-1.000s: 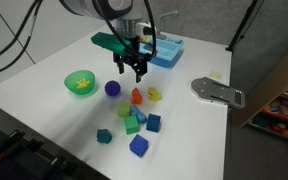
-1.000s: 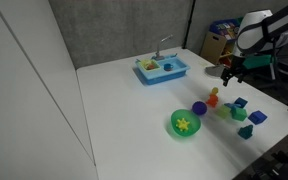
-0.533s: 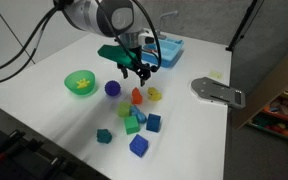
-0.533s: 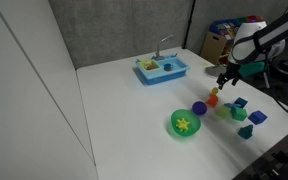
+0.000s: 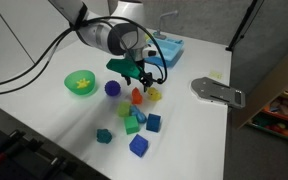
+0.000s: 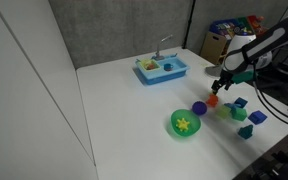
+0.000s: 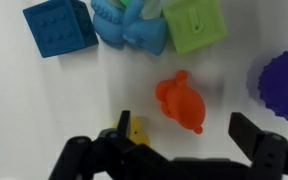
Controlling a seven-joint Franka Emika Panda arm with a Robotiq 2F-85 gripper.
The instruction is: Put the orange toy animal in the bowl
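The orange toy animal (image 5: pixel 137 96) lies on the white table between the purple ball (image 5: pixel 112 88) and the small yellow toy (image 5: pixel 154 94). In the wrist view the orange toy (image 7: pixel 179 103) lies just ahead of the gap between my fingers. My gripper (image 5: pixel 139 80) is open and empty, low over the toy, and it also shows in an exterior view (image 6: pixel 218 86) and the wrist view (image 7: pixel 189 135). The green bowl (image 5: pixel 80 82) stands apart beyond the purple ball, with a yellow star shape inside; it also shows in an exterior view (image 6: pixel 186 123).
A blue rectangular tray (image 5: pixel 169 50) stands behind the gripper. Several blue and green blocks (image 5: pixel 134 120) lie close to the orange toy on the near side; the wrist view shows a blue block (image 7: pixel 59 25) and a green block (image 7: pixel 194 22). A grey metal plate (image 5: pixel 216 91) lies to one side.
My gripper has come down over the orange toy, still open. The toys and bowl have not moved.
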